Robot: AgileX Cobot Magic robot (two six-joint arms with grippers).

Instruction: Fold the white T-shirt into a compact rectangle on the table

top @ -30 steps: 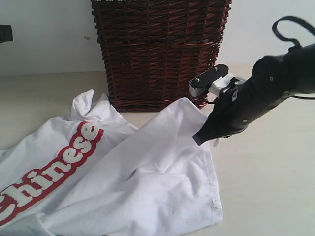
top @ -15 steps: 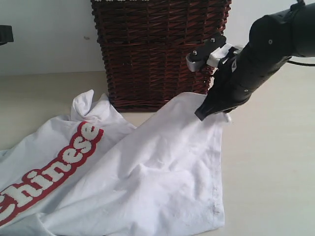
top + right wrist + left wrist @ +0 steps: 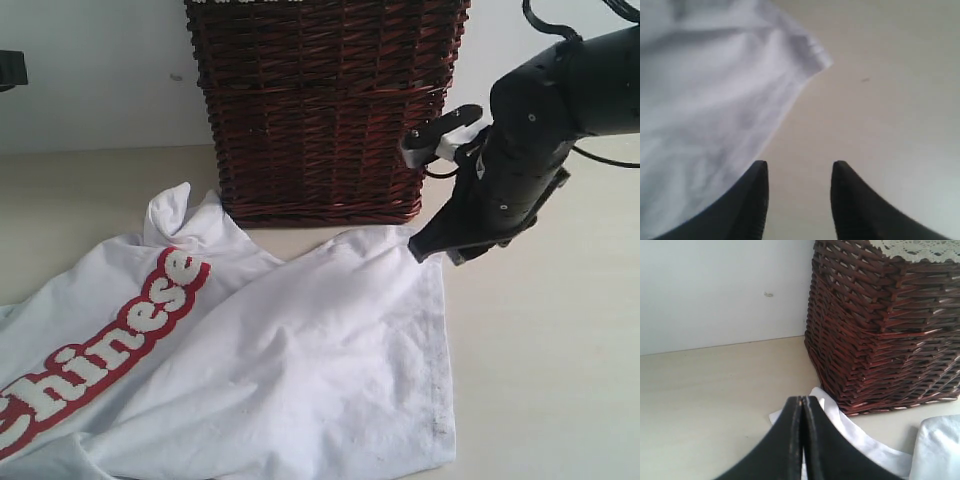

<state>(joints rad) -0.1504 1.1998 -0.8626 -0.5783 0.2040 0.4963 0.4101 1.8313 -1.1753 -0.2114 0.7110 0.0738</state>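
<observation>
So the white T-shirt (image 3: 280, 360) is lying spread out on the table (image 3: 550, 380), pretty rumpled. It takes up the lower left part of the exterior view and runs off the bottom and left edges. The front side shows on the left, with the fuzzy white "Chinese" lettering (image 3: 110, 340) on its red band running diagonally. A plain white panel lies over the right half, and its far corner ends just in front of the wicker basket (image 3: 320, 110).

The basket is dark reddish-brown and stands at the back against the white wall (image 3: 90, 70). A bunched-up bit of the shirt sits right by its front left corner. In the left wrist view you can see the lace trim of its liner (image 3: 910, 247) at the rim.

The right fingers (image 3: 432, 248) are apart, tips pointing down at the table just beside that far shirt corner. The right wrist view has bare table between them and the shirt edge running close past one finger; I can't tell if it's touching.

The left fingers (image 3: 790, 440) are pressed together, above the table near the basket with white cloth just beyond them.
</observation>
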